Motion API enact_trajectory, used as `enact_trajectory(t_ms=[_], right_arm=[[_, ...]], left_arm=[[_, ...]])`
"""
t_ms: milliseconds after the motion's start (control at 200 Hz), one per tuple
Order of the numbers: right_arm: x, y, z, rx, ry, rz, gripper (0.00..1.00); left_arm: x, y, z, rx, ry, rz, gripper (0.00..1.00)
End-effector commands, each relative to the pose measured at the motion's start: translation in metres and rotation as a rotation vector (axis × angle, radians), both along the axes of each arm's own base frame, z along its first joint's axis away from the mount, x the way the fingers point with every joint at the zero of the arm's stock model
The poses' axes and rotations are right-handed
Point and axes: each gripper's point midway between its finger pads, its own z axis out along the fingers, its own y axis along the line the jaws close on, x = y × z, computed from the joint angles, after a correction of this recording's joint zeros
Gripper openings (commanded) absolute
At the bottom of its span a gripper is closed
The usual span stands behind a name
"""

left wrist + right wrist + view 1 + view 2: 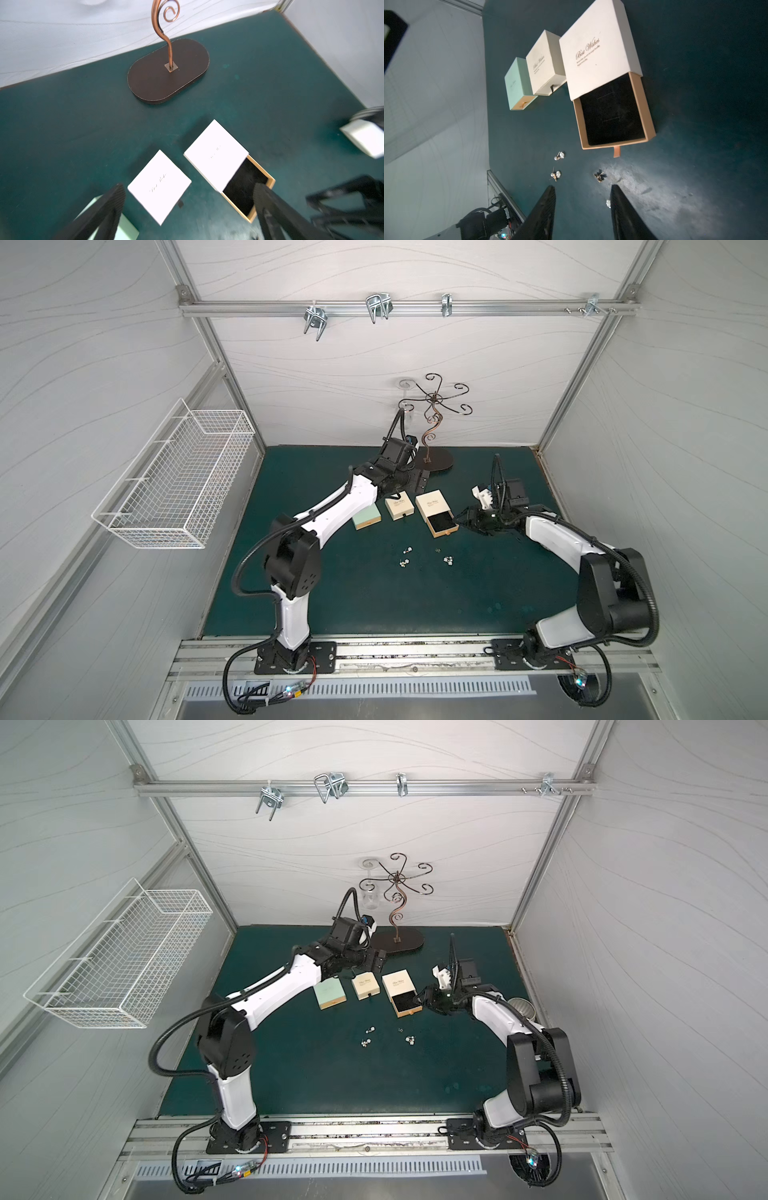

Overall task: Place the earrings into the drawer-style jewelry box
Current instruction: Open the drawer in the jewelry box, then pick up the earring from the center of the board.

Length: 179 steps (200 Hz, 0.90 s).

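While tiny silvery stud earrings [555, 175] lie near the empty, pulled-open cream cardboard drawer box [604, 72], left pincer [189, 187] and right pincer [582, 187] gape empty.

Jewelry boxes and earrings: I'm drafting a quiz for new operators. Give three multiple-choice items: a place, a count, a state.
1. Where do the earrings lie?
A on the stand's base; B on the green mat, between the boxes and the arm bases; C in the wire basket.
2. How many boxes stand in the row?
A three; B two; C five.
3. The large cream box has its drawer:
A shut; B pulled out and full; C pulled out and empty.

Answers:
1 B, they glint on bare mat.
2 A, mint box, small cream box, large cream box.
3 C, only black lining shows.
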Motion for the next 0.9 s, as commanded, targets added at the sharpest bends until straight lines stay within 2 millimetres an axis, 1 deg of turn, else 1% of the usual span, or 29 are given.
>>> enact_trajectory(t_ms=[0, 65, 130, 270, 340, 425, 510, 645, 770, 890], right_arm=[[-0.017, 0.001, -0.004, -0.084, 0.012, 0.051, 0.46], [-0.020, 0.007, -0.004, -0.101, 0.010, 0.076, 0.45], [-0.023, 0.011, -0.007, -0.124, 0.013, 0.096, 0.46], [-0.027, 0.018, -0.009, -0.161, 0.010, 0.129, 0.45], [-0.028, 0.022, -0.008, -0.179, 0.003, 0.145, 0.46], [-0.029, 0.026, -0.008, -0.207, -0.007, 0.168, 0.46], [-0.031, 0.030, -0.011, -0.227, -0.007, 0.188, 0.46], [-0.030, 0.029, -0.017, -0.265, 0.000, 0.193, 0.45], [-0.028, 0.029, -0.020, -0.322, -0.003, 0.207, 0.45], [-0.029, 0.030, -0.024, -0.387, -0.022, 0.236, 0.44]], left_arm=[[-0.018, 0.001, 0.010, -0.076, -0.005, -0.022, 0.99], [-0.036, 0.006, 0.010, -0.096, 0.019, -0.039, 0.99], [-0.055, 0.012, 0.004, -0.104, 0.055, -0.061, 0.99], [-0.095, 0.027, -0.016, -0.113, 0.162, -0.078, 0.98], [-0.113, 0.035, -0.026, -0.127, 0.203, -0.071, 0.98], [-0.132, 0.043, -0.032, -0.143, 0.236, -0.073, 0.98], [-0.151, 0.046, -0.037, -0.168, 0.269, -0.100, 0.99], [-0.175, 0.048, -0.041, -0.176, 0.319, -0.165, 0.99], [-0.188, 0.055, -0.050, -0.129, 0.360, -0.195, 0.99], [-0.201, 0.051, -0.055, -0.162, 0.386, -0.247, 0.99]])
